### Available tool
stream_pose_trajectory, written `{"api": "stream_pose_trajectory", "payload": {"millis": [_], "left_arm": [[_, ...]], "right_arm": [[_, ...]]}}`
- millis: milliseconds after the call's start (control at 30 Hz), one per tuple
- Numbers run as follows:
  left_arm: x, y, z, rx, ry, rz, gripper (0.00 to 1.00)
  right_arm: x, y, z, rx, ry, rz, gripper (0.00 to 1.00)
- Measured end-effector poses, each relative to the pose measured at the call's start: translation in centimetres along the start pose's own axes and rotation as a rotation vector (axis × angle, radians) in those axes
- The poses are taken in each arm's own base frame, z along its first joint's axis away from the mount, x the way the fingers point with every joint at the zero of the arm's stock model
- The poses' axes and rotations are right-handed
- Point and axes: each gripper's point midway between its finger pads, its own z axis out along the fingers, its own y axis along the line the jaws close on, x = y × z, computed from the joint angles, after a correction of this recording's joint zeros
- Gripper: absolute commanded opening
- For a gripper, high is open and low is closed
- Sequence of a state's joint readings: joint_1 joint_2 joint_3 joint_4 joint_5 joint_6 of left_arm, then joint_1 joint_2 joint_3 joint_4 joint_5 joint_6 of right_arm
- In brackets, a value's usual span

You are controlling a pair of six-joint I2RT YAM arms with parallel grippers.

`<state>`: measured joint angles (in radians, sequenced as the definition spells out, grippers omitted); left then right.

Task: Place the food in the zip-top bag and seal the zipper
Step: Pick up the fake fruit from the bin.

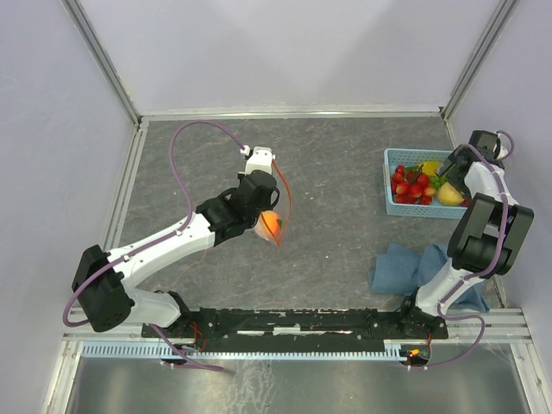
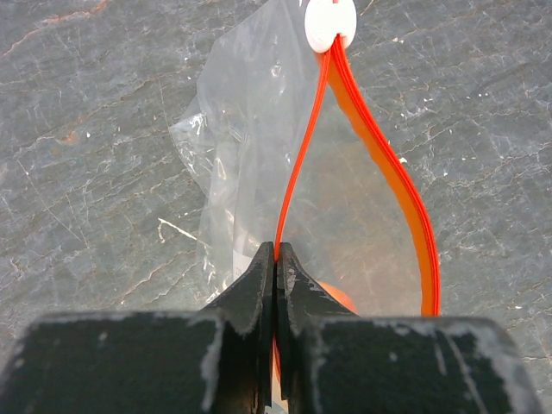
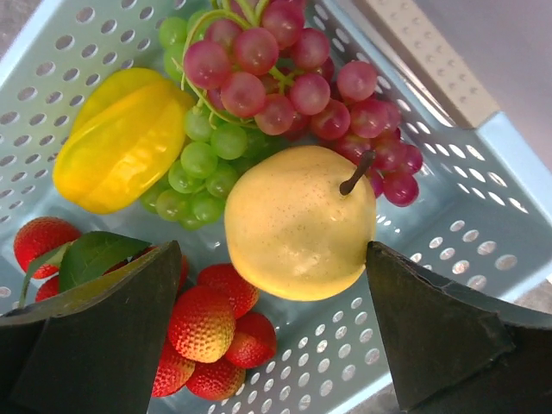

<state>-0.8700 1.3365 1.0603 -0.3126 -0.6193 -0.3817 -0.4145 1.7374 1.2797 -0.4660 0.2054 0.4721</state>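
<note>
At the near edge of the table [image 1: 345, 224] both arm bases sit on a black rail [image 1: 302, 323]. Just beyond it, on the right, a blue cloth [image 1: 397, 267] lies crumpled, partly under the right arm.

In the middle-left part of the table, the left gripper [image 2: 276, 257] has its fingers pressed together on the zipper [image 2: 397, 181], pinching one side of the orange strip. From the pinch the strip runs away in an open loop. Its two sides meet at a white slider [image 2: 330, 21] at the far end, so the mouth of the bag [image 2: 250, 129] is open. The peach [image 1: 271, 223] is inside the bag, close beside the fingertips. I cannot tell whether the bag touches the table. The bag is well apart from the left wall [image 1: 52, 129], from the back wall [image 1: 293, 52] and from the basket [image 1: 390, 185].

The basket is at the far right, near the right wall [image 1: 526, 103]. The right gripper [image 3: 272, 259] hangs over it with its fingers wide apart, gripping nothing. The pear [image 3: 297, 224] lies between them in the basket. Strawberries [image 3: 207, 323] lie beside one finger. A yellow fruit [image 3: 121, 151] and grapes [image 3: 259, 86] lie farther, towards the basket's far side.
</note>
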Motion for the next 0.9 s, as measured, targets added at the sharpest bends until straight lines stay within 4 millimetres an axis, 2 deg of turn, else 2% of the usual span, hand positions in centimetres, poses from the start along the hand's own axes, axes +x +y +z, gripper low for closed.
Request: {"api": "stream_pose_trajectory", "payload": {"millis": [300,700,900], "left_arm": [[0.1,0.0,0.0,0.0,0.002,0.001,0.03],[0.1,0.0,0.0,0.001,0.002,0.001,0.03],[0.0,0.0,-0.1,0.004,0.0,-0.001,0.03]], "right_arm": [[2.3,0.7,2.9,-0.039,0.081,-0.022,0.94],[2.8,1.1,3.5,-0.097,0.094,-0.013,0.95],[3.4,1.3,4.0,-0.107,0.113,-0.017,0.84]]}}
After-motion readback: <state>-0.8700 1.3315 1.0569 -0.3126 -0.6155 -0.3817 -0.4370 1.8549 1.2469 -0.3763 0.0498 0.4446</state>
